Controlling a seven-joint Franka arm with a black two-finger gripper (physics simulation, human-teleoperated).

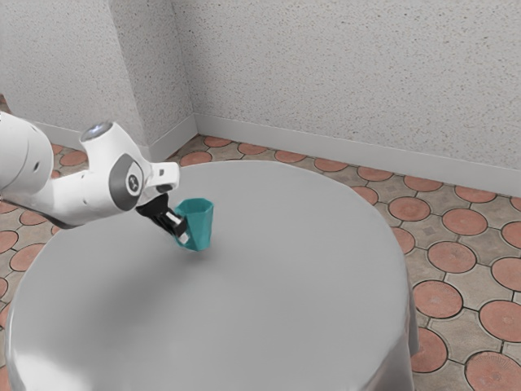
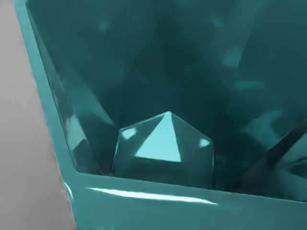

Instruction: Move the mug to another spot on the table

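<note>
A teal faceted mug (image 1: 199,224) stands left of the middle of the round grey table (image 1: 269,309), leaning slightly. My black gripper (image 1: 177,227) comes in from the exterior view's left and is at the mug's left side, below the rim. The mug's base sits at or just above the tabletop, with a faint shadow under it; I cannot tell whether it touches. In the wrist view the mug's interior (image 2: 163,96) lies directly under my hand, with its glossy rim (image 2: 158,201) close up and a strip of table (image 2: 19,143) beside it.
The tabletop spreads bare and grey around the mug, with wide room toward the exterior view's right and front. Its edge drops to a tiled floor (image 1: 464,244). White walls (image 1: 342,73) stand behind.
</note>
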